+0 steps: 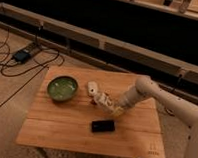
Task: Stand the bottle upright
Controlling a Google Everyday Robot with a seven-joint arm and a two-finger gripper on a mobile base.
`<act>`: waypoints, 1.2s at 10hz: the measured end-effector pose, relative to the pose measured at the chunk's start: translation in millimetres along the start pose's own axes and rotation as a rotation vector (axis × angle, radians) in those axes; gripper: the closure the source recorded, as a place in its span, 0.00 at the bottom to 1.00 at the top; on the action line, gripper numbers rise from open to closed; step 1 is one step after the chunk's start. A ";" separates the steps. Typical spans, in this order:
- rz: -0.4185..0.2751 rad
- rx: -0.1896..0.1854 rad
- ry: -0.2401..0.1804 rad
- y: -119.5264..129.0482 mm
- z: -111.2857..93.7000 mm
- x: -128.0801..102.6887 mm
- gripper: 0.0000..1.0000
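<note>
Gripper (111,106) mid-table (64,132), pincer clamped on bottle (100,97), which slants beside the bowl (62,88), toward the far edge, not yet upright. Step: tipping up. Next: rotate till base sits flat, then release

The wooden table (64,132) carries a green bowl (62,88) on its far left part. Just right of the bowl lies a small white object (92,87). Further right of the bowl is the bottle (102,99), tilted, with one end in the closed gripper (112,106), which is low over the table. Whether the bottle touches the wood I cannot tell. A black phone (103,126) lies flat, right of the bowl and nearer the front edge.
</note>
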 end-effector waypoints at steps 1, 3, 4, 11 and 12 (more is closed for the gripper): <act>0.000 -0.006 -0.003 -0.6 2.9 -2.1 1.00; -0.006 -0.015 -0.008 1.3 6.1 -6.9 1.00; -0.011 -0.017 -0.012 1.7 6.7 -9.9 1.00; -0.122 -0.081 -0.434 -6.1 16.9 1.9 1.00; -0.135 -0.094 -0.529 -9.8 21.8 6.1 1.00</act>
